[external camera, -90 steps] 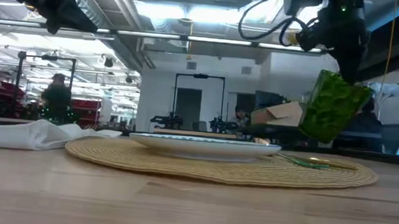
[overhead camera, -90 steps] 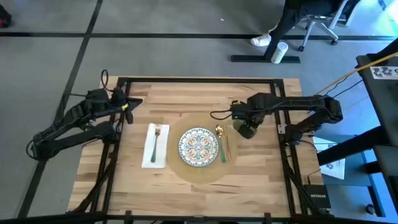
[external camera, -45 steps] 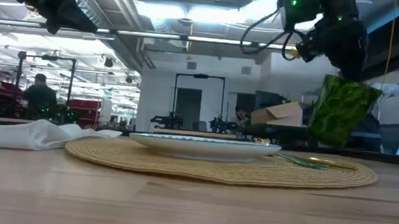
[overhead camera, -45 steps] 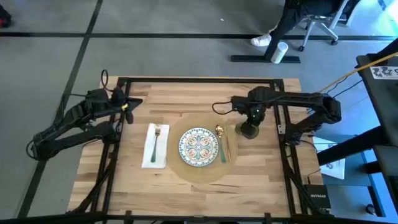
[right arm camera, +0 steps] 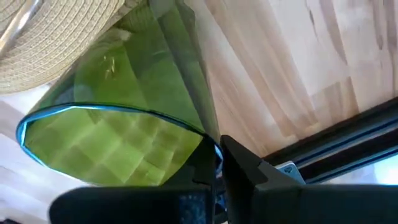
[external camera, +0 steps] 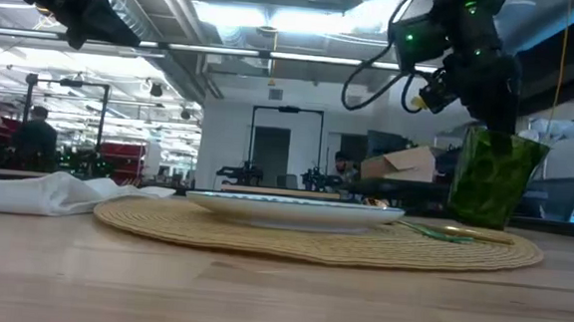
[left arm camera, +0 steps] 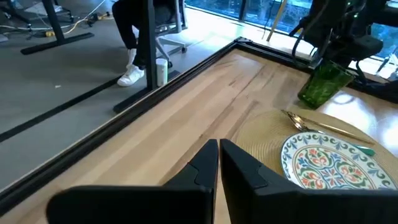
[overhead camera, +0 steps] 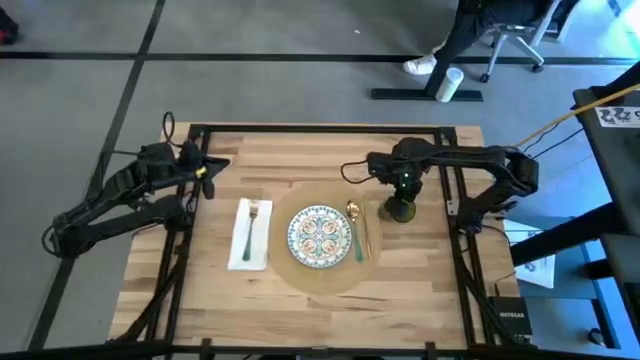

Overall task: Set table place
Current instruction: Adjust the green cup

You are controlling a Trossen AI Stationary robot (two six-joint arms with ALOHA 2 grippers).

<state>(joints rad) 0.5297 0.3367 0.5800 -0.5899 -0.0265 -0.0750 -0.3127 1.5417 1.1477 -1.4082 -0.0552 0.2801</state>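
While the left arm waits over the far left corner of the worktop (overhead camera: pixel 300 150), its left tool (left arm camera: pixel 219 163) raised clear of the wood with the two fingers pressed together and nothing between them, the right tool (overhead camera: pixel 403 190) is at work on the other side. It reaches in from the right edge and grips the rim of a green faceted glass (external camera: pixel 489 180), one finger inside and one outside the wall as the right wrist view shows. In the low view the glass stands nearly upright, with its base down at the worktop just beyond the right rim of the round tan placemat (overhead camera: pixel 325 277); whether the base actually touches the wood I cannot tell. From above, the glass sits just off the placemat's far right edge, near the black frame on that side. The placemat lies near the middle of the worktop and carries a small patterned plate (overhead camera: pixel 318 234) at its centre. Right of the plate, still on the placemat, a gold spoon (overhead camera: pixel 354 225) with a green handle lies lengthwise, and a slim gold knife (overhead camera: pixel 367 234) lies just beside it. Left of the placemat, touching its edge, a white napkin (overhead camera: pixel 262 240) lies flat with a fork (overhead camera: pixel 250 228) resting on top. Beyond the worktop, a person's legs and white shoe show beside an office chair.
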